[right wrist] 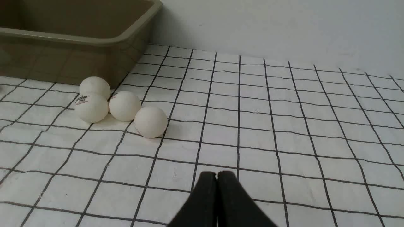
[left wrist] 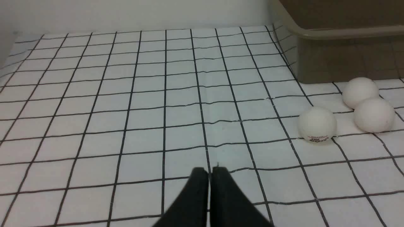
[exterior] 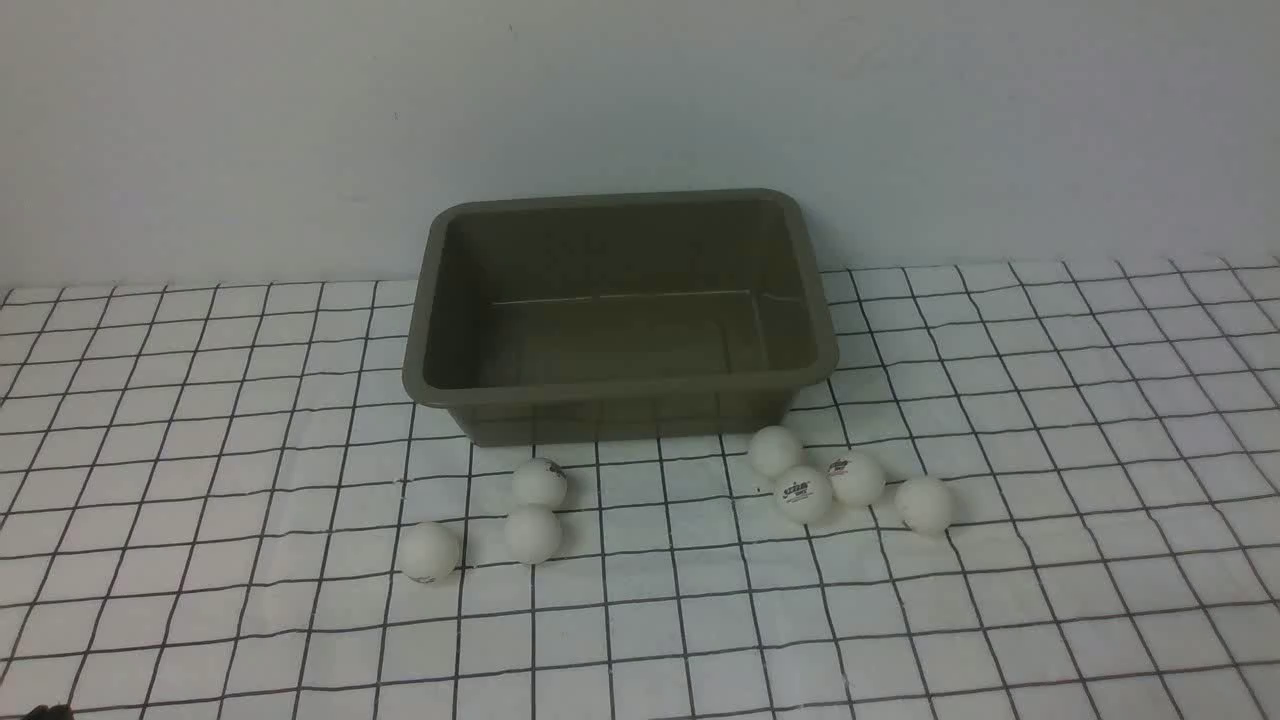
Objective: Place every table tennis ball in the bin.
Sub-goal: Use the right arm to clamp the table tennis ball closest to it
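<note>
The olive-grey bin (exterior: 620, 385) stands at the back of the table, with no ball visible inside. Several white table tennis balls lie on the cloth just in front of it: three on the left (exterior: 540, 482) (exterior: 532, 534) (exterior: 430, 552) and several on the right (exterior: 775, 450) (exterior: 803, 494) (exterior: 857, 477) (exterior: 923, 503). My left gripper (left wrist: 209, 170) is shut and holds nothing, low over the cloth, apart from the left balls (left wrist: 317, 124). Likewise shut and holding nothing, my right gripper (right wrist: 217, 174) hangs short of the right balls (right wrist: 150, 121). Only a dark tip of my left arm shows in the front view.
A white cloth with a black grid (exterior: 1050, 560) covers the table. A plain pale wall (exterior: 640, 100) rises close behind the bin. The bin's corner shows in both wrist views (left wrist: 344, 31) (right wrist: 126, 37).
</note>
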